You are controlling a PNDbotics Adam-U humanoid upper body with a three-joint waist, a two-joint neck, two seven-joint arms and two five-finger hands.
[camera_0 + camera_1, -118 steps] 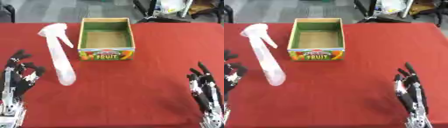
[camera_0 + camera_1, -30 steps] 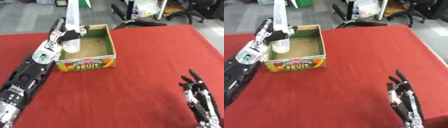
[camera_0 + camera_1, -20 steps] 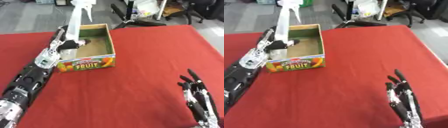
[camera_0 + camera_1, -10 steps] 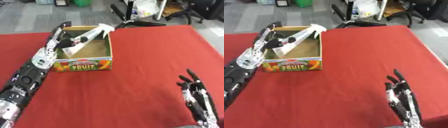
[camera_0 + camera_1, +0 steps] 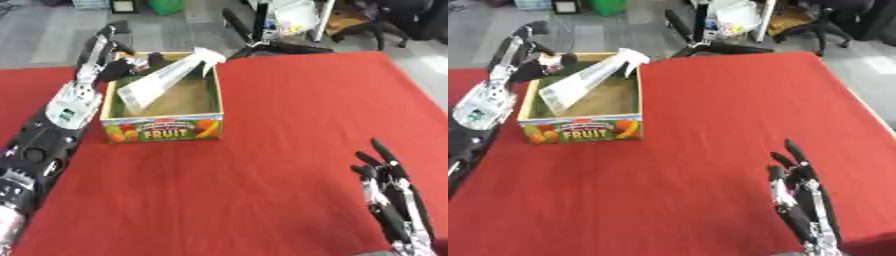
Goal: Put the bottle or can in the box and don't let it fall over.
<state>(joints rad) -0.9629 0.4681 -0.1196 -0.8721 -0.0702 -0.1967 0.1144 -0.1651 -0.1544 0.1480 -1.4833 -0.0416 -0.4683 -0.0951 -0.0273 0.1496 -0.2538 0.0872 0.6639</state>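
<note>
Our left robot hand (image 5: 109, 52) has let go, fingers still bent. The spray bottle (image 5: 162, 80) has tipped against the box (image 5: 161, 131) rim. Right robot hand (image 5: 395, 200) rests open.

Bare red table (image 5: 289, 125) right of and before the box (image 5: 163, 128) lies open to a hand; spray bottle (image 5: 164, 81), tilted across the box, blocks its interior; left hand (image 5: 107, 52) crowds its far-left corner.
</note>
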